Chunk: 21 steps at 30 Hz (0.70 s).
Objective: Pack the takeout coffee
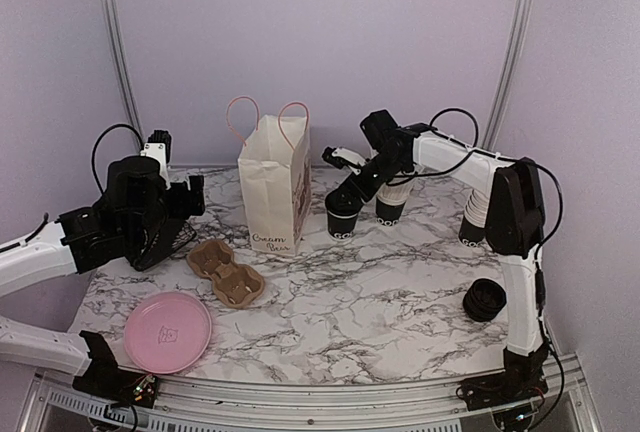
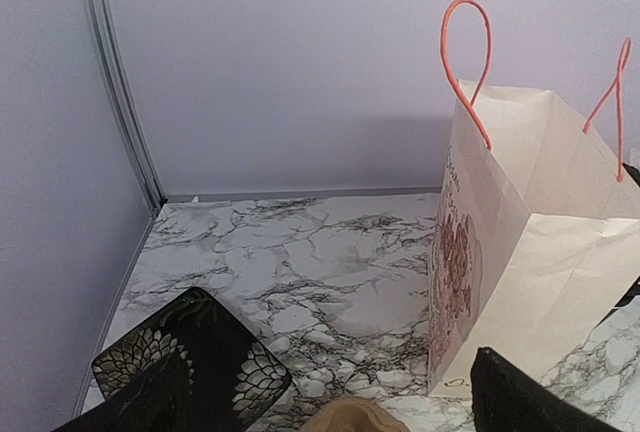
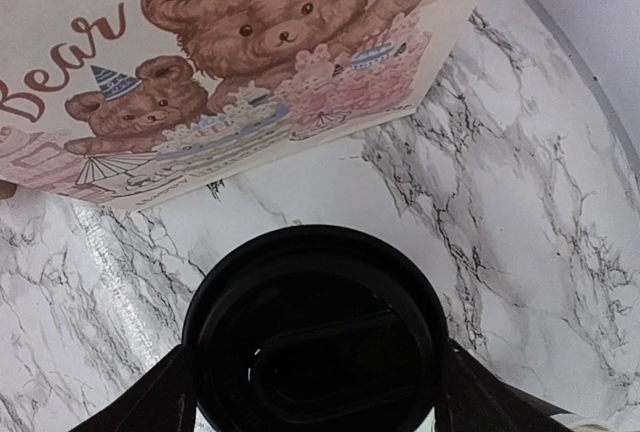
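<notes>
Your right gripper (image 1: 346, 196) is reaching down over the coffee cup (image 1: 343, 220), which stands upright on the marble table (image 1: 400, 302), just right of the paper bag (image 1: 272, 192) and outside it. From the right wrist you look straight down on the cup's round black lid (image 3: 315, 337), which is seated on the cup. One dark finger (image 3: 150, 407) sits at each side of the lid, close against its rim. You cannot tell from these views whether the fingers are squeezing the cup or only bracketing it, so read that grip as uncertain. The side of the bag printed with teddy bears faces the cup, with a narrow strip of marble between them. The bag stands upright with its mouth open and its pink handles up. A second black cup (image 1: 390, 209) stands just beside the coffee cup on its right, partly hidden by your arm. Your left gripper (image 1: 190, 202) is released, its jaws spread wide and holding nothing, and it hangs left of the bag, facing it. A brown cup carrier (image 1: 227, 273) lies on the table in front of the bag, and a pink plate (image 1: 167, 331) lies nearer to you on the left. On the right, a stack of black lids (image 1: 484, 299) sits near your right arm.
</notes>
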Each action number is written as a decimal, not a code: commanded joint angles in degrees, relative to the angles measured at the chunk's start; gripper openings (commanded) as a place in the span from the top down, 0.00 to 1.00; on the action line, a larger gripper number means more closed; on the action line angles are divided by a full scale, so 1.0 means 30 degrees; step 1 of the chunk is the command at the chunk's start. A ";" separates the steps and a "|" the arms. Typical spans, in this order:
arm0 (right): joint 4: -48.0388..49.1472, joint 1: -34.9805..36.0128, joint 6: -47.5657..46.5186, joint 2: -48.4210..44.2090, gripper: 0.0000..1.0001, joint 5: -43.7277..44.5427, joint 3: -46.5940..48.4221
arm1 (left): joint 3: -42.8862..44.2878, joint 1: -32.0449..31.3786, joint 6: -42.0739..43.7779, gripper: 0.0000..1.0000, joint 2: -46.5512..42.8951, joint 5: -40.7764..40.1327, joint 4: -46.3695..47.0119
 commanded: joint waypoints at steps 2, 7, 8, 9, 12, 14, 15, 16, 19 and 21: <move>-0.0240 -0.0053 0.1020 -0.0525 0.19 0.0252 0.0929 | 0.0775 0.0129 0.0148 0.01 0.0269 0.0242 -0.0563; -0.0191 -0.0053 0.1265 -0.2724 0.08 0.0031 0.0414 | 0.0819 0.0123 0.0163 0.01 0.0361 0.0266 -0.0684; -0.0203 -0.0053 0.1161 -0.3221 0.08 0.0053 0.0177 | 0.0820 0.0108 0.0189 0.01 0.0368 0.0254 -0.0688; -0.0230 -0.0053 0.0983 -0.3799 0.09 -0.0017 -0.0135 | 0.0820 0.0143 0.0244 0.01 0.0343 0.0267 -0.0688; -0.0208 -0.0078 0.0083 -0.6028 0.13 0.0010 -0.2119 | 0.0863 0.0133 0.0539 0.01 0.0197 0.0509 -0.0688; -0.0035 -0.0174 -0.0884 -0.8054 0.16 0.0047 -0.4046 | 0.0849 0.0159 0.0662 0.01 -0.0002 0.0807 -0.0696; 0.0285 -0.0354 -0.1261 -0.9120 0.17 0.0147 -0.5182 | 0.0849 0.0156 0.0746 0.01 -0.0110 0.1054 -0.0689; 0.0714 -0.0651 -0.1498 -1.0194 0.18 0.0335 -0.6324 | 0.0853 0.0145 0.0911 0.01 -0.0229 0.1363 -0.0659; 0.1237 -0.2358 -0.1827 -1.2545 0.23 0.0490 -0.8835 | 0.0884 0.0142 0.1620 0.01 -0.0745 0.3767 -0.0497; 0.1067 -0.3727 -0.1824 -1.3549 0.28 0.0634 -0.9852 | 0.0691 0.0136 0.2130 0.07 -0.1141 0.6315 -0.0098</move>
